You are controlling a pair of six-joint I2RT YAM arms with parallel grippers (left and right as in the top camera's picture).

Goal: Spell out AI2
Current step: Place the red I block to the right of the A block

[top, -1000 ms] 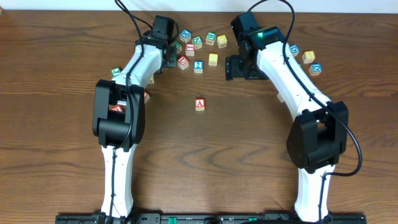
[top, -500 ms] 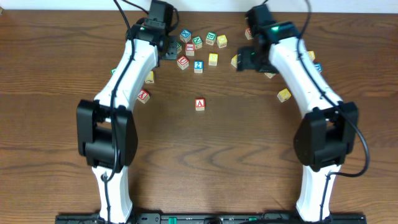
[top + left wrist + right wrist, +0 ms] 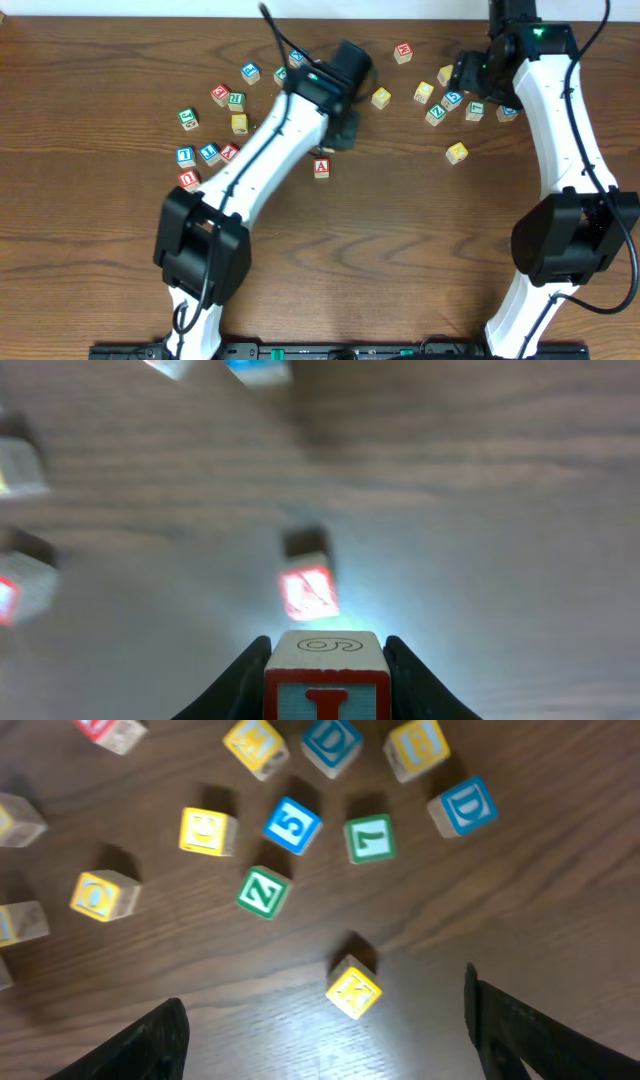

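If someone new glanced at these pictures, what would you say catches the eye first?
The left claw clamping a red "I" cube, near the lone "A" cube at the table's centre. Next, the bright scatter of cubes below the open right claw, at far right.

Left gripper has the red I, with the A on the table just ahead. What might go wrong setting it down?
1. The left gripper holds the I cube between its fingers, and the A cube lies close ahead; a low approach might nudge the A out of line.
2. The left wrist view is blurred, so spacing and squareness beside the A are hard to judge; the I may land skewed or touching.
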